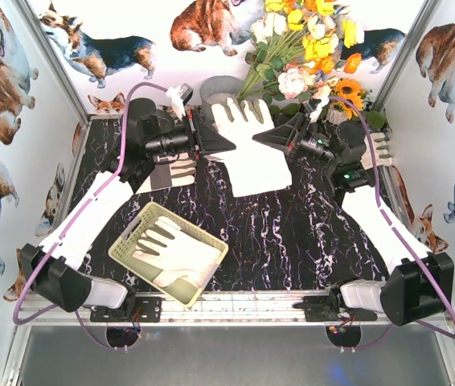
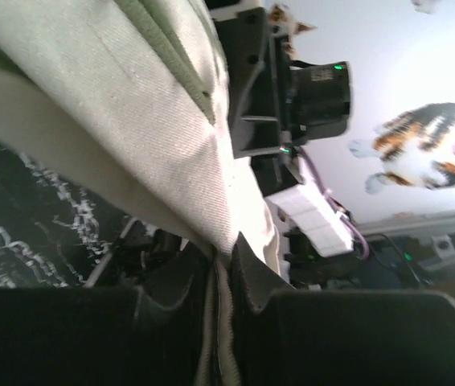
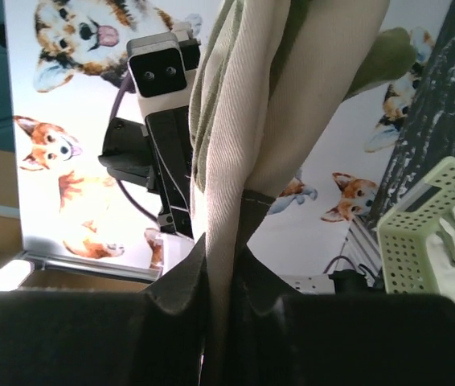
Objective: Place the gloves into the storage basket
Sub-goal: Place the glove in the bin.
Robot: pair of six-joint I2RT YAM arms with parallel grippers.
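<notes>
A large white glove (image 1: 252,161) hangs spread above the dark marbled table at the back centre, with a gripper on each side edge. My left gripper (image 1: 229,145) is shut on its left edge, and cream fabric (image 2: 171,121) is pinched between its fingers (image 2: 226,277). My right gripper (image 1: 261,138) is shut on the right edge, with ribbed cloth (image 3: 235,121) clamped in its jaws (image 3: 229,269). The pale yellow-green storage basket (image 1: 135,229) sits at the front left with white gloves (image 1: 175,253) in it. Its lattice corner (image 3: 420,233) shows in the right wrist view.
Another glove (image 1: 175,170) lies under my left arm, and one more (image 1: 379,149) lies by the right wall. A grey bucket (image 1: 218,87) and a bunch of artificial flowers (image 1: 308,48) stand at the back. Corgi-printed walls close in the table on three sides.
</notes>
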